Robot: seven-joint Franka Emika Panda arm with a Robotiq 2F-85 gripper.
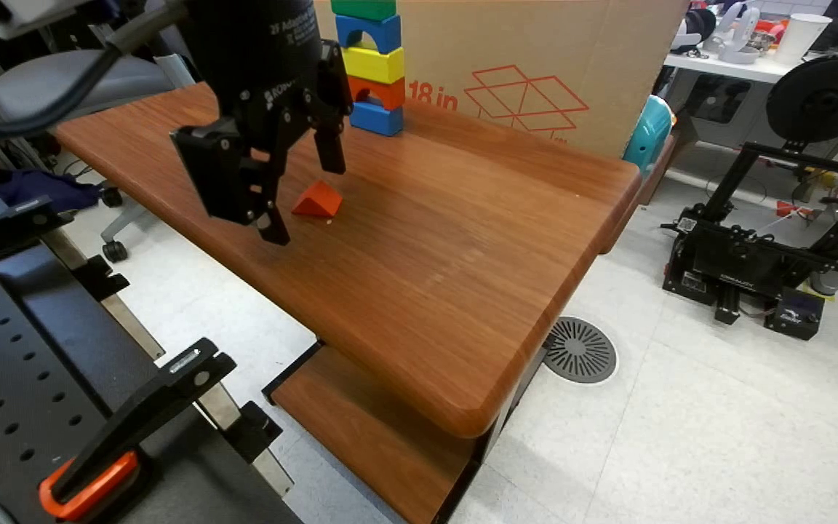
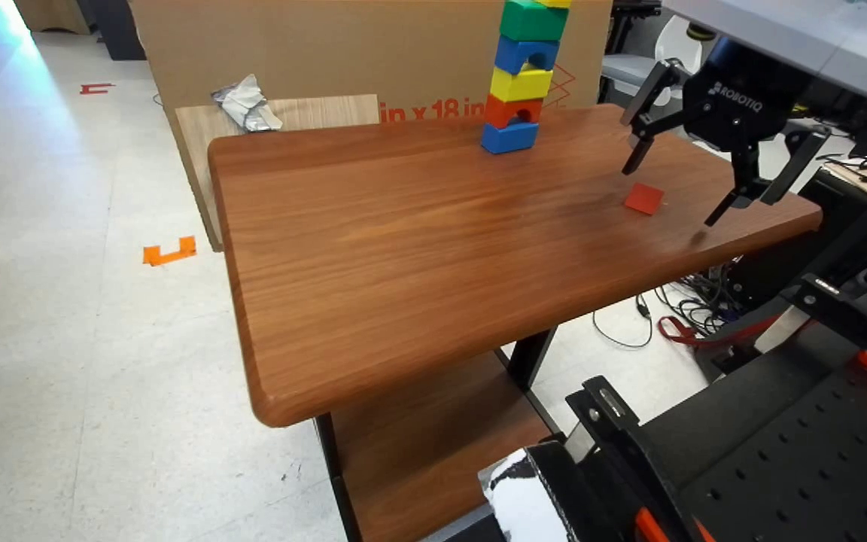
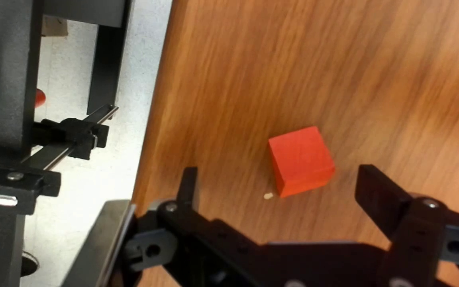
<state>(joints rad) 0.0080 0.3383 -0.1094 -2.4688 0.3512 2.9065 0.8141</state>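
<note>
A small red wedge-shaped block [image 1: 319, 200] lies on the brown wooden table [image 1: 455, 262], and shows in both exterior views [image 2: 643, 198]. My gripper [image 1: 304, 198] is open and empty, pointing down above the table near this block, its fingers wide apart [image 2: 670, 194]. In the wrist view the red block [image 3: 302, 157] lies ahead of and between the fingertips [image 3: 279, 169], closer to the right finger, with no visible contact. A tower of several stacked blocks [image 2: 521, 83], blue, red, yellow, blue and green from the bottom up, stands near the table's back edge [image 1: 375, 65]. Its top is cut off.
A large cardboard box [image 1: 521, 65] stands behind the table, close to the tower. A black perforated platform [image 1: 19, 378] with clamps [image 1: 135, 429] lies along the near side, across a gap from the table edge. A tiny pale crumb [image 3: 268, 195] lies beside the red block.
</note>
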